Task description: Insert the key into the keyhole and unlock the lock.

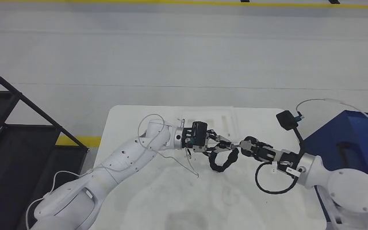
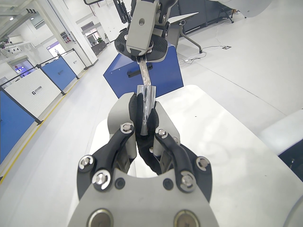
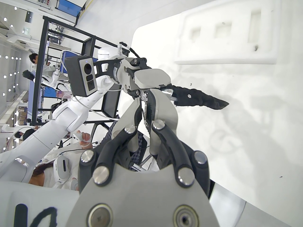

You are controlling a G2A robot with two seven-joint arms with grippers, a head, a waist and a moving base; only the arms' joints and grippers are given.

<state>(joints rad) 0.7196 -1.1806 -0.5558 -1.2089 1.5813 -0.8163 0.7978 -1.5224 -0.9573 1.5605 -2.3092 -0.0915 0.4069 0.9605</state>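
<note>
My left gripper point(image 2: 144, 109) is shut on a shiny chrome cylinder lock point(image 2: 148, 95), whose black cable point(image 1: 221, 163) hangs in a loop below it. My right gripper point(image 2: 139, 54) faces it, shut on the head of a silver key point(image 2: 145, 73). The key's blade points at the cylinder's end face and its tip meets it; how deep it sits I cannot tell. In the top view both grippers, left point(image 1: 217, 142) and right point(image 1: 241, 146), meet above the middle of the white table point(image 1: 172, 195). In the right wrist view my right gripper point(image 3: 148, 100) is just before the left gripper point(image 3: 163, 88) and the black cable point(image 3: 201, 100).
A white foam tray point(image 1: 221, 118) with shallow recesses lies at the table's far edge behind the grippers. A blue cabinet point(image 1: 336, 138) stands off the table's right side. A black metal frame point(image 1: 23, 109) stands to the left.
</note>
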